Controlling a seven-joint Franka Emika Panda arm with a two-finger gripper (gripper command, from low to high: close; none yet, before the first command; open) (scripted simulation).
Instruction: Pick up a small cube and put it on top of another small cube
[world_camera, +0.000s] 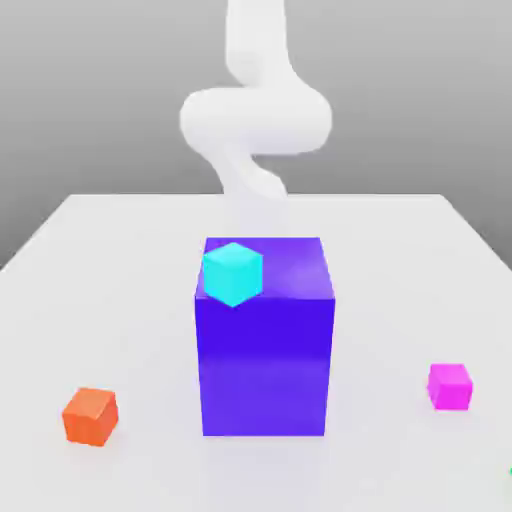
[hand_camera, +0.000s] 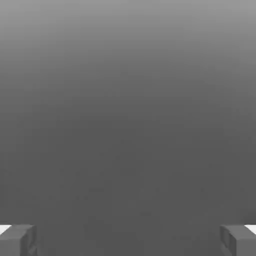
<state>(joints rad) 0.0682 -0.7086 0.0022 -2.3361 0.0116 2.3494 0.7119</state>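
The gripper (hand_camera: 128, 240) is spread wide, holding nothing. The pink cube (world_camera: 450, 385) sits on the table (world_camera: 120, 250), well apart from it. It looks light, rigid and smooth; pinching two opposite flat faces should hold.

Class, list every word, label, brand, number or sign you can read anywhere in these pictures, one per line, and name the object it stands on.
None: no readable text appears anywhere.
The small magenta-pink cube, the small orange cube, the small cyan cube and the big blue-purple block all have plain faces.
The white table and the white robot arm carry no markings either.
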